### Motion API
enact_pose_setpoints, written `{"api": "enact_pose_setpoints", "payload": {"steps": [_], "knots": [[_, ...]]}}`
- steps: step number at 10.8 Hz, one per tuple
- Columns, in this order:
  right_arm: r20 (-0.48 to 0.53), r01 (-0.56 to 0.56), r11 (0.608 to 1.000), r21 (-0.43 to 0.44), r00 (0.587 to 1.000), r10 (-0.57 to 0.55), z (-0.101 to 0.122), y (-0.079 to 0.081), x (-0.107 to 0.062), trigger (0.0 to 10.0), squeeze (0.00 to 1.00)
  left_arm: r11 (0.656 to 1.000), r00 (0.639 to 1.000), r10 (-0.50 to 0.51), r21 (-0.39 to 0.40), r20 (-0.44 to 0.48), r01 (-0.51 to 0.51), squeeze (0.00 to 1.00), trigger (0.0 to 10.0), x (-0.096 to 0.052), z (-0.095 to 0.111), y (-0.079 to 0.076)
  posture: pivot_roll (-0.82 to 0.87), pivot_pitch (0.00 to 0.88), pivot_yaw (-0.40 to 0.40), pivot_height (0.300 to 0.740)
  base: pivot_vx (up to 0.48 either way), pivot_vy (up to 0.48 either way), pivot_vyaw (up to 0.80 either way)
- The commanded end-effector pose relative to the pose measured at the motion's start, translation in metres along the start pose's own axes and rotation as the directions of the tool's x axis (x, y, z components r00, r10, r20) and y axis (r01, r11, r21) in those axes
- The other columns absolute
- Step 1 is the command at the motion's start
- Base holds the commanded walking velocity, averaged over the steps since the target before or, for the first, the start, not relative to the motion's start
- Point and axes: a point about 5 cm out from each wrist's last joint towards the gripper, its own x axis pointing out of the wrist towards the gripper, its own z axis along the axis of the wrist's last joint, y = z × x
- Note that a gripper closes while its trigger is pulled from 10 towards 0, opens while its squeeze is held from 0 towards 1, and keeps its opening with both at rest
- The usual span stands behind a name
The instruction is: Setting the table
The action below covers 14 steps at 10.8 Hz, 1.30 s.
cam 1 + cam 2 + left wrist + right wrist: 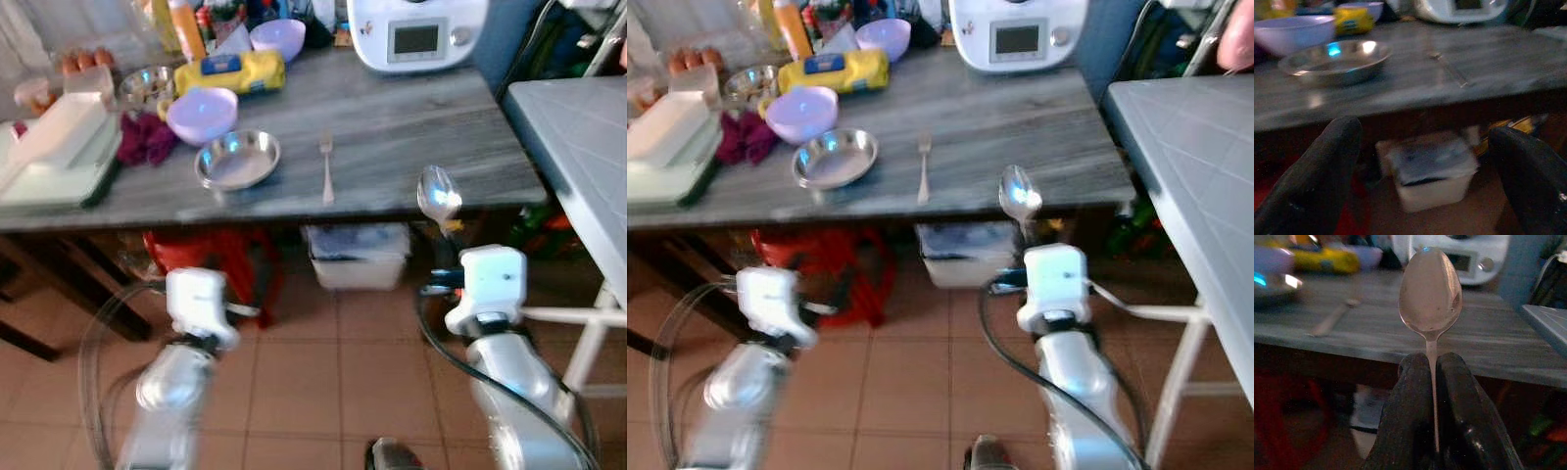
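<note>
Currently the right tool [1432, 382] pinches a spoon [438, 194] by its handle, fingers pressed together on the stem, bowl end up and the long axis near vertical. The spoon sits just off the near edge of the tabletop [411, 127], higher than that edge and not yet over the surface.

Key relation: the fork [326, 168] lies on the tabletop beyond and to the left of the spoon, long axis running near edge to far edge, tines toward the far side. The steel plate [238, 159] is left of the fork, close but apart from it. Judgement: the spoon needs to travel forward and left, then tip from upright to flat, parallel to the fork. The right arm is the nearer one to the fork and already carries the piece.

The left tool [1425, 161] is spread wide and holds nothing. It sits just off the near tabletop edge, about level with it, nearer the plate than the fork.

Containers:
- steel plate: looks empty.
- lilac bowl [202, 112], behind the plate and just beside it: contents cannot be told.
- second lilac bowl [278, 36], far behind the fork: contents cannot be told.
- small steel bowl [147, 86], left of the lilac bowl: contents unclear.
- lidded white tub [357, 257] on the floor under the tabletop, below the fork.

Views are blurred; fine detail is unreliable.
</note>
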Motion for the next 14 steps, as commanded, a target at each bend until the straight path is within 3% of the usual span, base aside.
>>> {"api": "enact_pose_setpoints", "payload": {"steps": [1,9,14], "knots": [[0.026,-0.015,1.000,0.022,1.000,0.014,0.0053,0.0061,-0.0002,10.0,0.00,0.999,1.000,0.015,0.029,0.001,-0.015,0.00,10.0,-0.0025,0.0025,0.0084,-0.10,0.164,0.092,0.740,0.371,0.000,0.00],[0.035,-0.037,0.999,0.030,0.999,0.036,0.0062,0.0125,0.0028,10.0,0.00,1.000,1.000,-0.003,0.025,0.001,0.003,0.00,10.0,-0.0008,0.0016,0.0050,-0.10,0.160,0.091,0.740,0.353,0.000,-0.10],[0.045,-0.038,0.998,0.041,0.998,0.037,0.0081,0.0156,0.0037,10.0,0.00,0.999,0.999,-0.002,0.048,0.051,0.000,0.00,10.0,-0.0034,0.0106,0.0077,-0.10,0.164,0.088,0.740,0.000,0.000,0.00]]}}
